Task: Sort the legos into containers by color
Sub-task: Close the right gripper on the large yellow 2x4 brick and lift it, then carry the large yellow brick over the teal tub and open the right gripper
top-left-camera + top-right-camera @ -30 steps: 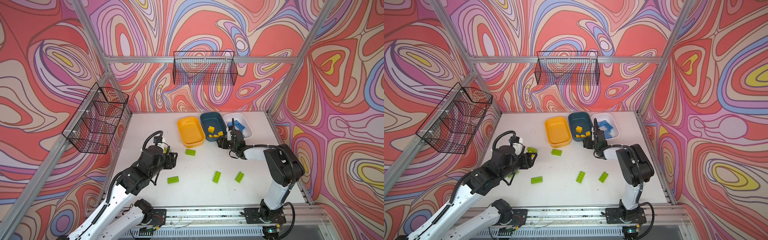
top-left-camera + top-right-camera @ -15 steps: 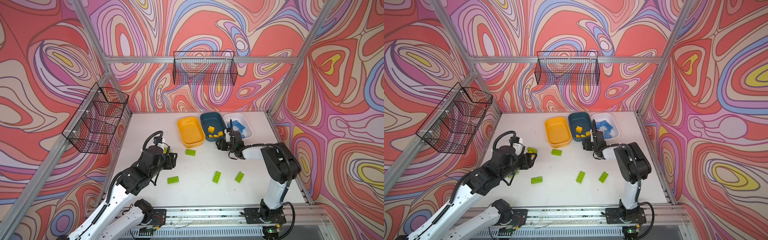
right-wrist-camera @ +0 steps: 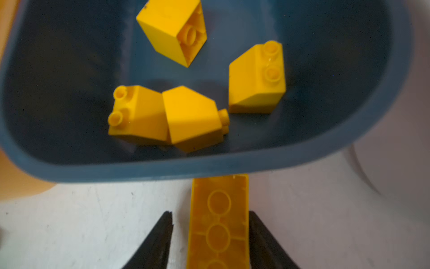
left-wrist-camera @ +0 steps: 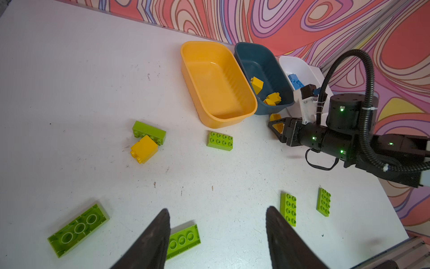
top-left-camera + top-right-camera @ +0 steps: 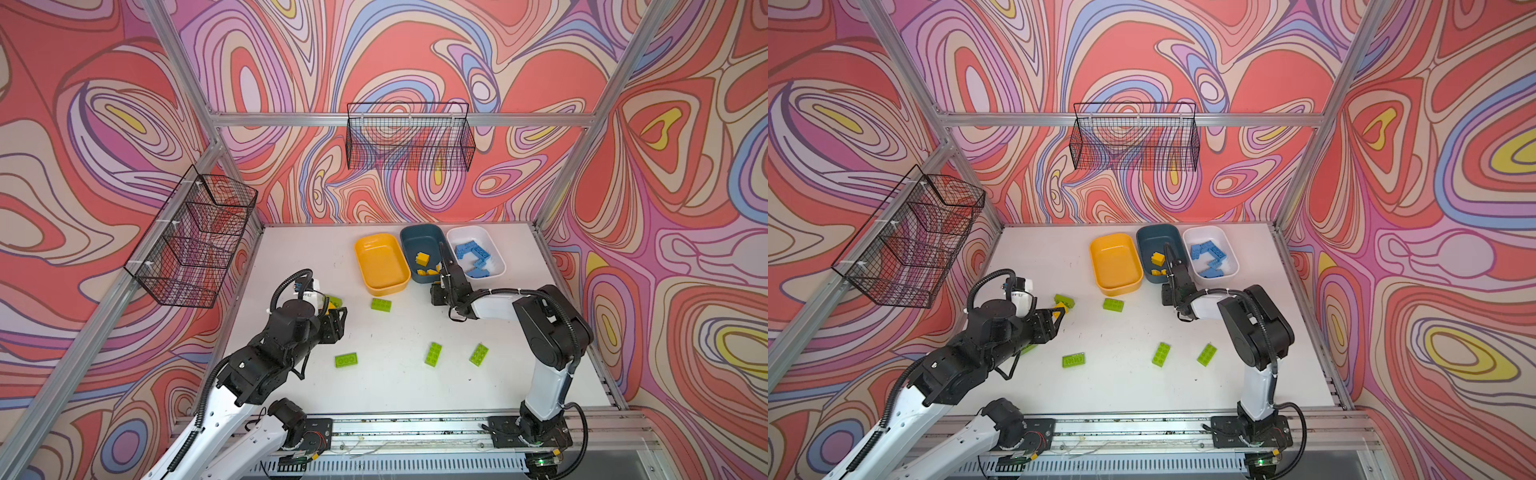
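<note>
The left pincer (image 4: 216, 209) stands wide. Its two dark, tapered fingers are well apart with nothing between them, raised over the white, scuffed table (image 4: 69, 69). Under and beside its tips lie flat lime-green bricks (image 4: 183, 240), and near them is an upturned green brick (image 4: 79, 229) with its round sockets showing. Farther ahead of the tips, a small yellow brick (image 4: 144, 149) leans against a thick green brick (image 4: 149, 132).

The right pincer (image 3: 209, 213) is narrow and low over the table, straddling a long yellow brick (image 3: 218, 223) that lies hollow side up. One finger rests against the brick's side. Beside the other finger a thin strip of table shows, so I cannot tell whether the brick is clamped. The brick's far end reaches the wall of the dark blue tub (image 3: 209, 170), just beyond the tips.

To the left of those tips sits the yellow tub (image 4: 216, 88), made of glossy plastic with rounded corners and a smooth floor. The matte dark blue tub, straight ahead, holds four yellow bricks (image 3: 193, 116): three are sloped with round studs, and one block is tipped on its side. To the right, the white tub (image 5: 500, 266) holds a loose heap of blue bricks (image 5: 473, 257).
</note>
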Tool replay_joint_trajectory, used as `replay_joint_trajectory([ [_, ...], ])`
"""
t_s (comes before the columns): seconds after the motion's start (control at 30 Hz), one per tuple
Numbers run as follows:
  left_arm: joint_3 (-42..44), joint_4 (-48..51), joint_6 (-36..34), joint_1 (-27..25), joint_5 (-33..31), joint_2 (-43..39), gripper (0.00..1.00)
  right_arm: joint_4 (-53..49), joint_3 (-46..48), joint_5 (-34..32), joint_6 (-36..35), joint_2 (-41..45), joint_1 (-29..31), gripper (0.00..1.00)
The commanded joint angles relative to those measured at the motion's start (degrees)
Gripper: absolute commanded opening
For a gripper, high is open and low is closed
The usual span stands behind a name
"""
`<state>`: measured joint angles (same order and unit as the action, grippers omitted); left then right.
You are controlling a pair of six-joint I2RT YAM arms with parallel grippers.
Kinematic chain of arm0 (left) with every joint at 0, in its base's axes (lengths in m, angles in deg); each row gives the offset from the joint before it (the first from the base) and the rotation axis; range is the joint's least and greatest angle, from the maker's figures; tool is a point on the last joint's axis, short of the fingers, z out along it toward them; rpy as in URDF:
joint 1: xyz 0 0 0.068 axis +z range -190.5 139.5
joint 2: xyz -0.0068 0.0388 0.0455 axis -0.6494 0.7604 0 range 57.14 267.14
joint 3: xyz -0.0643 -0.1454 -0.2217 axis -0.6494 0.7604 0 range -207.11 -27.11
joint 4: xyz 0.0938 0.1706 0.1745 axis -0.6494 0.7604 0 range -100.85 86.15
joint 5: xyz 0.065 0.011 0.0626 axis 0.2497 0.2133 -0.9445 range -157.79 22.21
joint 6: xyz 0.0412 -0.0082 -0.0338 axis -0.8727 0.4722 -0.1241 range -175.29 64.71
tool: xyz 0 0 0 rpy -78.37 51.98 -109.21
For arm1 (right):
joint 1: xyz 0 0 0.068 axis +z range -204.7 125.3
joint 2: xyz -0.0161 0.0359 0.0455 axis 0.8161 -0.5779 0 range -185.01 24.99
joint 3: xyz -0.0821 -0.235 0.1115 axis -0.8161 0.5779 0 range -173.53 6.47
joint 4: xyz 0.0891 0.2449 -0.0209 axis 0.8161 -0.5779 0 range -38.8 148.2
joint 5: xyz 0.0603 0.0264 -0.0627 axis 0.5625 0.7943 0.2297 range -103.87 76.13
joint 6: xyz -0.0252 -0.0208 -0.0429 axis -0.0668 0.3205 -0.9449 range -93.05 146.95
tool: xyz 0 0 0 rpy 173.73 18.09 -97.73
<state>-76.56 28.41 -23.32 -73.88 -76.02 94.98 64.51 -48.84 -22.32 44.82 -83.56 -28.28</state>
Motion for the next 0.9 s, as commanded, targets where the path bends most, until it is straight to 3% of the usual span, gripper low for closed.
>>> replay_joint_trajectory([
  [0.0, 1.0, 3.4, 0.9, -0.1, -2.3, -1.4, 0.65, -4.0, -0.9, -4.5, -1.2, -2.1, 1.3, 0.44],
  [0.17, 2.2, 4.0, 1.2, -0.1, -2.6, -3.0, 0.65, -4.2, -1.2, -3.2, -0.6, -1.5, 1.6, 0.26],
  [0.43, 3.8, 3.4, 2.2, -0.1, -2.7, -3.8, 0.66, -7.9, -1.4, -2.7, -1.3, 3.8, 3.6, 0.24],
  [0.67, 7.2, 1.0, 3.6, -0.1, -2.4, -2.4, 0.66, -12.1, -1.3, 2.4, -0.9, 13.1, 4.9, 0.24],
  [0.87, 10.5, -1.3, 6.0, -0.1, -1.6, -1.7, 0.66, -15.3, -6.1, 6.7, -0.6, 16.1, 4.9, 0.24],
])
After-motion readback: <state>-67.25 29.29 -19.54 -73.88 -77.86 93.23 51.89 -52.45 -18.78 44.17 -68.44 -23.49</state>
